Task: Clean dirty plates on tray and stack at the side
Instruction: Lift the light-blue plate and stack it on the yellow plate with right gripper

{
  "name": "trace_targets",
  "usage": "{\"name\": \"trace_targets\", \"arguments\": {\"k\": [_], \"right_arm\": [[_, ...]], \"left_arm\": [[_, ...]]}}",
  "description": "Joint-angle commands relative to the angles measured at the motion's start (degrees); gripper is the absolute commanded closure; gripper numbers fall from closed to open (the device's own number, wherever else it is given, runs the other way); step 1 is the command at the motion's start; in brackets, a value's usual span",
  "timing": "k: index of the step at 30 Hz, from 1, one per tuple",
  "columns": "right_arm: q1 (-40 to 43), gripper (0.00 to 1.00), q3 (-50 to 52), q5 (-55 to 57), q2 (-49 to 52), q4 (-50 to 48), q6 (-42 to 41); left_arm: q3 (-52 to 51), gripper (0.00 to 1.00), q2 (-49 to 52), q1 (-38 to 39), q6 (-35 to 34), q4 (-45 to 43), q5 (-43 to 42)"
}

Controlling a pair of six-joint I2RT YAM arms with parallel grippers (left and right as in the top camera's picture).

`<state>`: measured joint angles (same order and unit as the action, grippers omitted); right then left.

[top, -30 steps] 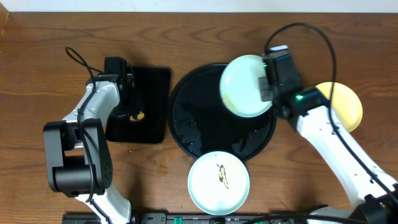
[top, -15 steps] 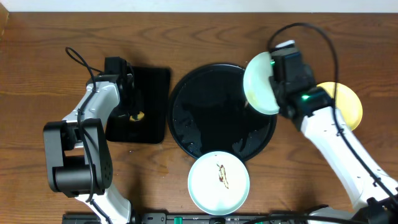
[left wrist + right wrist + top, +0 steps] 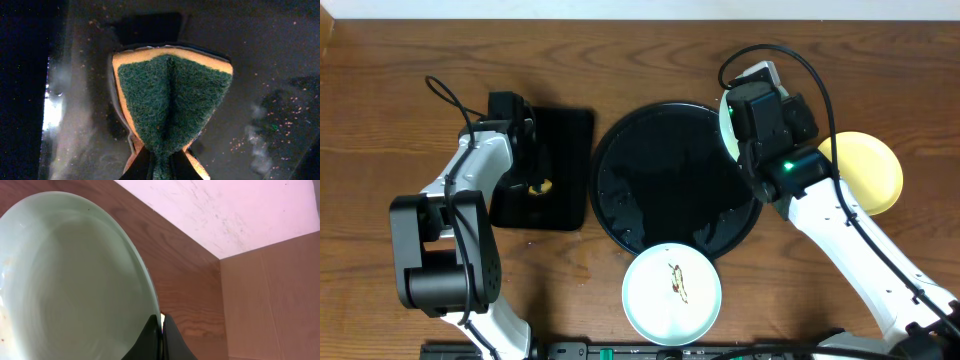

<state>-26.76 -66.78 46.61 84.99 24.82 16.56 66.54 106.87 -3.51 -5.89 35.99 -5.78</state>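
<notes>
My right gripper is shut on the rim of a pale blue-green plate, held tilted almost on edge above the right rim of the round black tray; overhead only a sliver of that plate shows beside the wrist. A second blue-green plate with a brown smear lies on the table just below the tray. The pale yellow plate lies at the right. My left gripper is shut on a green-and-yellow sponge, resting on the rectangular black tray.
The rectangular tray surface is wet and speckled with crumbs. The table's far edge runs along the top. The right arm crosses the table's right side. Cables loop above both arms.
The right gripper has swung the blue-green plate from lying flat over the tray's upper right to standing nearly on edge at the tray's right rim. The left arm has not moved.
</notes>
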Motion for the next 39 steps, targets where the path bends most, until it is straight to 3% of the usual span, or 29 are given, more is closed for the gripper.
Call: {"name": "trace_targets", "arguments": {"k": [1, 5, 17, 21, 30, 39], "right_arm": [[-0.5, 0.99, 0.0, 2.1, -1.3, -0.2, -0.5], [0.3, 0.99, 0.0, 2.0, -1.3, 0.1, -4.1], [-0.1, 0.99, 0.0, -2.5, -1.3, 0.7, -4.4], [2.5, 0.99, 0.0, -5.1, -1.3, 2.5, -14.9], [20.7, 0.99, 0.0, -23.4, -1.3, 7.2, -28.2], [39.7, 0.99, 0.2, -27.6, -1.0, 10.9, -32.8]], "left_arm": [[-0.8, 0.92, 0.3, 0.1, 0.7, 0.2, 0.9], [-0.8, 0.92, 0.3, 0.1, 0.7, 0.2, 0.9], [-0.8, 0.92, 0.3, 0.1, 0.7, 0.2, 0.9], [-0.8, 0.92, 0.3, 0.1, 0.7, 0.2, 0.9], [-0.8, 0.92, 0.3, 0.1, 0.7, 0.2, 0.9], [-0.8, 0.92, 0.3, 0.1, 0.7, 0.2, 0.9]]}}
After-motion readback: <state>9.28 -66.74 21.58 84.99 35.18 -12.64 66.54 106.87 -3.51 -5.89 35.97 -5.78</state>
